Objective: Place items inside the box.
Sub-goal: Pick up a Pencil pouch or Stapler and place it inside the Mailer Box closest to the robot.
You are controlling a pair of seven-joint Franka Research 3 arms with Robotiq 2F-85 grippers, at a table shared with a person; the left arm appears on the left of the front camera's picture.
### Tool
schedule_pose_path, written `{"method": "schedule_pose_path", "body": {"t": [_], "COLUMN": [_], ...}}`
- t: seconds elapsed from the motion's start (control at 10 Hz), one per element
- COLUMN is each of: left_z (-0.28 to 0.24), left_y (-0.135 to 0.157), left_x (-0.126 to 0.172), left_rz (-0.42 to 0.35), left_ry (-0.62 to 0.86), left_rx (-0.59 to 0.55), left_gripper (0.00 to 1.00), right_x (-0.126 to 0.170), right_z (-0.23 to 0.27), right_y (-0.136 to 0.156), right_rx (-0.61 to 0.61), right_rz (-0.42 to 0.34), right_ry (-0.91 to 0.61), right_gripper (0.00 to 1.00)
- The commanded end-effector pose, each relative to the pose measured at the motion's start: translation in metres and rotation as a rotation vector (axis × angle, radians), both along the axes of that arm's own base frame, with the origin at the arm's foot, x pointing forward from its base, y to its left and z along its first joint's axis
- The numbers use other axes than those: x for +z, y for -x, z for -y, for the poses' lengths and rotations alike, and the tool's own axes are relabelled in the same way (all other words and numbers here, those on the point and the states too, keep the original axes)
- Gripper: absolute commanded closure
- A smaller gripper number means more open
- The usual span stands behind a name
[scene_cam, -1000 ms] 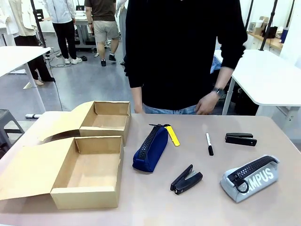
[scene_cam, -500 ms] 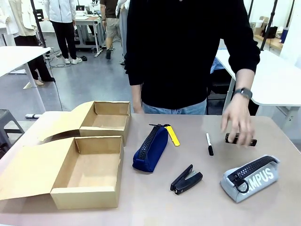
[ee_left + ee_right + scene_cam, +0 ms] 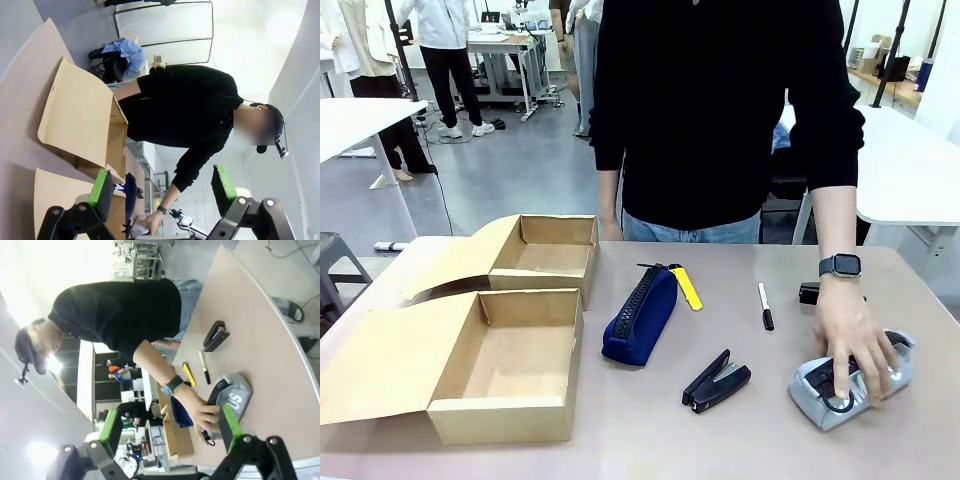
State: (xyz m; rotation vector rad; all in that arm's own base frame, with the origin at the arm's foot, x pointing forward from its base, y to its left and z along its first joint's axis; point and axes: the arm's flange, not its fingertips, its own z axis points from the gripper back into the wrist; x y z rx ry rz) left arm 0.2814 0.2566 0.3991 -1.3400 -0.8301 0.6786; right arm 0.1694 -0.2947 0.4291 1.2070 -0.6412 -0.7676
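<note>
Two open cardboard boxes stand at the table's left, one near [image 3: 510,370] and one farther back [image 3: 545,255]. In the middle lie the navy pencil case [image 3: 642,315], the yellow utility knife [image 3: 688,288], the black marker [image 3: 765,305] and a black stapler [image 3: 716,380]. The person's wrist partly hides a second stapler [image 3: 808,292]. The person's hand [image 3: 855,345] rests on the grey pencil case [image 3: 815,392] at the right. My left gripper [image 3: 162,185] is open and holds nothing, high above the box side. Open too, my right gripper [image 3: 170,427] points nearly level across the table, toward the person and the grey case [image 3: 235,395].
The person in a black top stands at the table's far edge. The box flaps [image 3: 380,370] spread out toward the left edge. White tables stand at both sides beyond this one, and other people are far back in the room.
The person's hand has come from the hip, passed over the far stapler and come down on the grey pencil case. Nothing else on the table has moved.
</note>
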Motion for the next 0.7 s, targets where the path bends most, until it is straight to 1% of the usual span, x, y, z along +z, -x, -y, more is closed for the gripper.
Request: {"method": "schedule_pose_path", "body": {"t": [0.0, 0.1, 0.2, 0.4, 0.6], "left_z": [-0.001, -0.001, -0.001, -0.001, -0.001], "left_y": [0.000, 0.000, 0.000, 0.000, 0.000], "left_x": [0.001, 0.001, 0.001, 0.001, 0.001], "left_rz": [0.020, 0.020, 0.020, 0.020, 0.020], "left_ry": [0.005, 0.005, 0.005, 0.005, 0.005], "left_rx": [-0.002, -0.002, -0.002, -0.002, -0.002], "left_gripper": [0.00, 0.00, 0.00, 0.00, 0.00], "right_x": [-0.013, -0.009, -0.007, -0.010, -0.002], "right_z": [-0.038, -0.044, -0.045, -0.051, -0.070], "right_y": [-0.021, -0.025, -0.026, -0.027, -0.038], "right_rx": [0.044, 0.064, 0.058, 0.067, 0.107], "right_rz": [0.010, 0.012, 0.008, -0.003, -0.022], "right_ry": [0.008, 0.027, 0.031, 0.027, 0.086], "right_gripper": [0.00, 0.00, 0.00, 0.00, 0.00]}}
